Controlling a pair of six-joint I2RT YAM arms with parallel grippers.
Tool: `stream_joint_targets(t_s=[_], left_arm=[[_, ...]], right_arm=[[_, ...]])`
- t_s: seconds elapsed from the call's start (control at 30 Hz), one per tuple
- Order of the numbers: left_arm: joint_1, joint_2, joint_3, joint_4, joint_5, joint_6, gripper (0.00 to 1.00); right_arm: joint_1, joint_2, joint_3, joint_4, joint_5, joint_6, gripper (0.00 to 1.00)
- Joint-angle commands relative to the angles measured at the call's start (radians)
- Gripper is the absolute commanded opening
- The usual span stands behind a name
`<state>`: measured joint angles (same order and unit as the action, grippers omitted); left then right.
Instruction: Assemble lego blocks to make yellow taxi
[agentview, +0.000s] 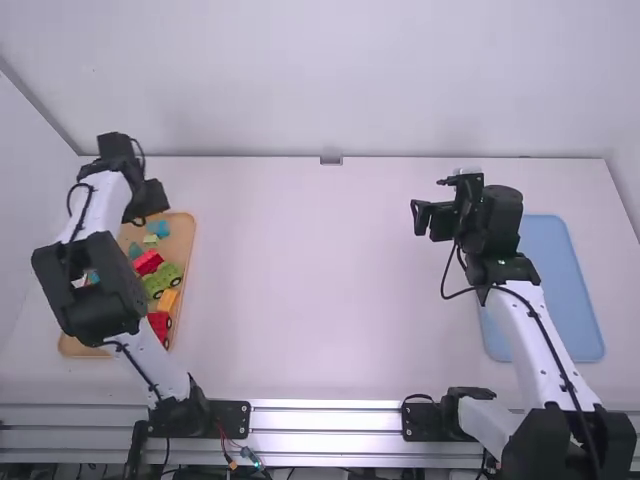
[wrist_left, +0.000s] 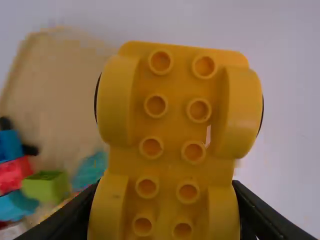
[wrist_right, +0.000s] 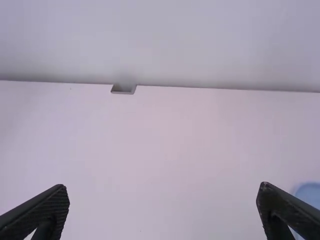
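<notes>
My left gripper (agentview: 150, 200) is above the far end of a wooden tray (agentview: 78, 348) on the table's left side. In the left wrist view, my left gripper (wrist_left: 164, 212) is shut on a yellow wheeled base (wrist_left: 175, 130), whose top with round studs faces the camera. At the right of the table, my right gripper (agentview: 430, 220) hangs over the surface, away from any block. In the right wrist view, the fingers of my right gripper (wrist_right: 164, 210) stand wide open with nothing between them.
The wooden tray holds several blocks, among them a green piece (agentview: 163, 279), a red piece (agentview: 147, 262), an orange block (agentview: 169, 299) and a teal block (agentview: 158, 229). A light blue tray (agentview: 565, 290) lies beside the right arm.
</notes>
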<state>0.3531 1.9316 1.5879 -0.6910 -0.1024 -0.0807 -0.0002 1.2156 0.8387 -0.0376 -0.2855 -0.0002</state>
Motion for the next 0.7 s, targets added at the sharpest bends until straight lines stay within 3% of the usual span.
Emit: stream_joint_targets(t_s=[0.0,0.07,0.2,0.23,0.47,0.67], left_arm=[[-0.095,-0.078,-0.104,0.034,0.03,0.09,0.29],[-0.168,-0.138,-0.206,0.122,0.044,0.147,0.31],[-0.349,-0.244,-0.393,0.242,0.196,0.481,0.36],[-0.392,-0.258,-0.422,0.249,0.231,0.549,0.33],[-0.675,-0.25,-0.484,0.167,0.298,0.801,0.22],[-0.819,-0.196,-0.484,0.151,0.286,0.944,0.2]], right_arm=[[0.001,0.006,0.038,-0.002,-0.007,0.004,0.99],[0.001,0.006,0.038,-0.002,-0.006,0.004,0.99],[0.001,0.006,0.038,-0.001,-0.007,0.004,0.99],[0.001,0.006,0.038,-0.001,-0.006,0.004,0.99],[0.001,0.006,0.038,-0.002,-0.007,0.004,0.99],[0.001,0.006,0.038,-0.016,-0.006,0.004,0.99]])
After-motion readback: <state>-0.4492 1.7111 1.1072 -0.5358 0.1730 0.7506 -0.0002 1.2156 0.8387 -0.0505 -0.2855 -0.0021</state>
